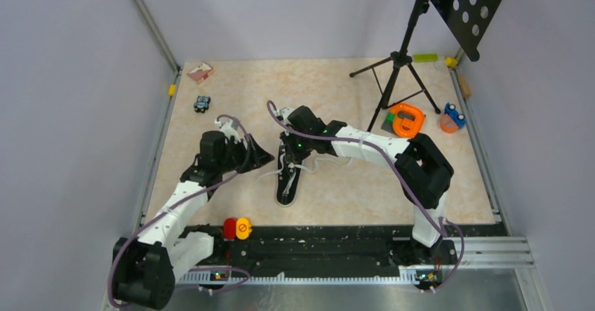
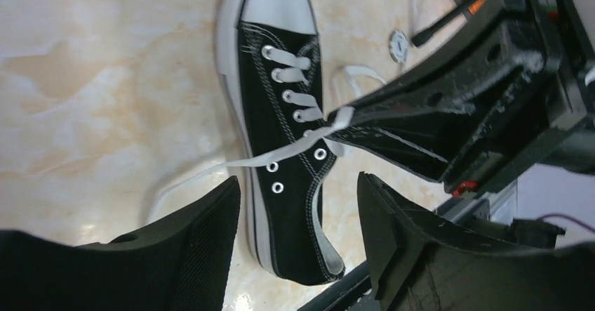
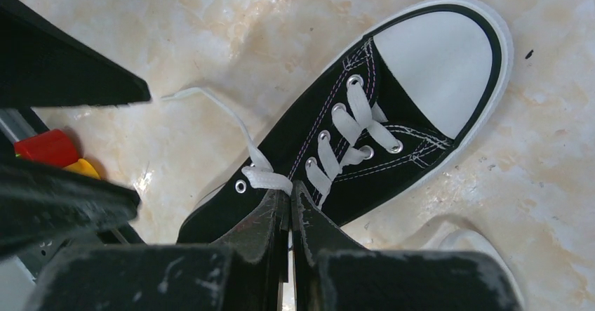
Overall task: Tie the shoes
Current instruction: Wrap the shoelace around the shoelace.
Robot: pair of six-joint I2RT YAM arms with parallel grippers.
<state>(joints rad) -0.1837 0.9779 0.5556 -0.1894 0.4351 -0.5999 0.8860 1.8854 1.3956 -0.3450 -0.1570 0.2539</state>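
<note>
The shoe (image 1: 287, 184) is one black sneaker with a white toe cap, lying on the marble-patterned table between the arms. My right gripper (image 3: 290, 189) is shut on a white lace (image 3: 267, 179) over the upper eyelets. In the left wrist view the shoe (image 2: 281, 114) fills the middle, and the right gripper (image 2: 338, 118) holds the lace (image 2: 252, 161) stretched across the shoe toward the left. My left gripper (image 2: 298, 179) hangs open beside the shoe with nothing between its fingers. From above, the left gripper (image 1: 261, 158) is just left of the shoe and the right gripper (image 1: 289, 148) is over it.
A black tripod (image 1: 396, 65) with a perforated plate (image 1: 470, 9) stands at the back right. Near its feet lie an orange tool (image 1: 407, 119) and a blue-orange toy (image 1: 453, 117). A small toy car (image 1: 202, 103) and a pink block (image 1: 200, 72) sit back left. Red and yellow buttons (image 1: 237, 228) are on the near rail.
</note>
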